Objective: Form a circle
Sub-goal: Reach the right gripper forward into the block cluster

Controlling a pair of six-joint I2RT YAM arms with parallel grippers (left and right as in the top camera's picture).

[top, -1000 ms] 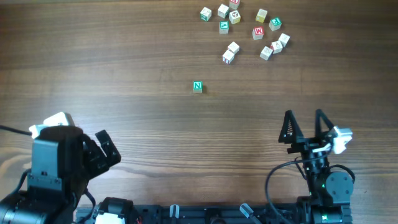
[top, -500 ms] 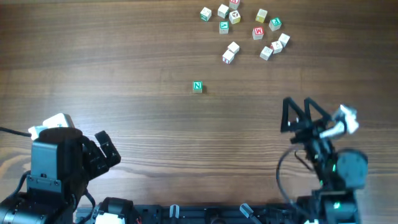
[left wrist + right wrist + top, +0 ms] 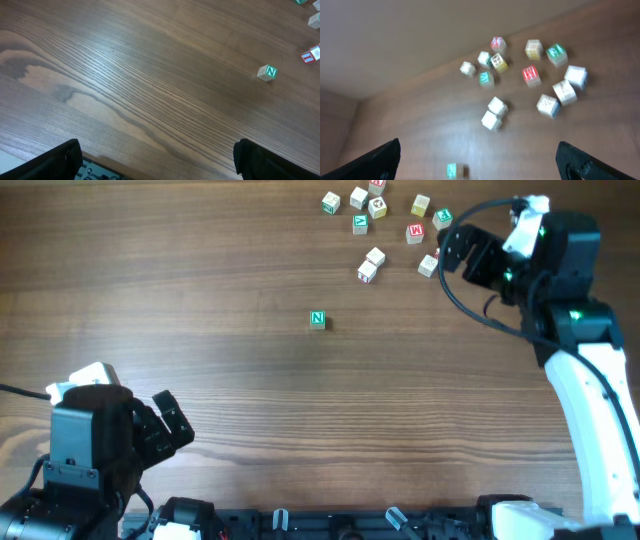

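Right tool (image 3: 458, 252), jaws spread wide, is hovering at the letter cubes (image 3: 415, 232); descending carelessly, it would risk scattering them, esp. nearest ones.

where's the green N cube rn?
Overhead view: the green N cube sits alone near mid-table, apart from the cube cluster at the far edge; its nearest neighbours are the pair of pale cubes.

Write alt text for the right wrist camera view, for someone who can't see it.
A loose scatter of wooden letter cubes, not a ring, lies on a wooden table in a blurred view. One green-marked cube sits apart near the bottom edge, and the right gripper shows open, a dark fingertip in each lower corner.
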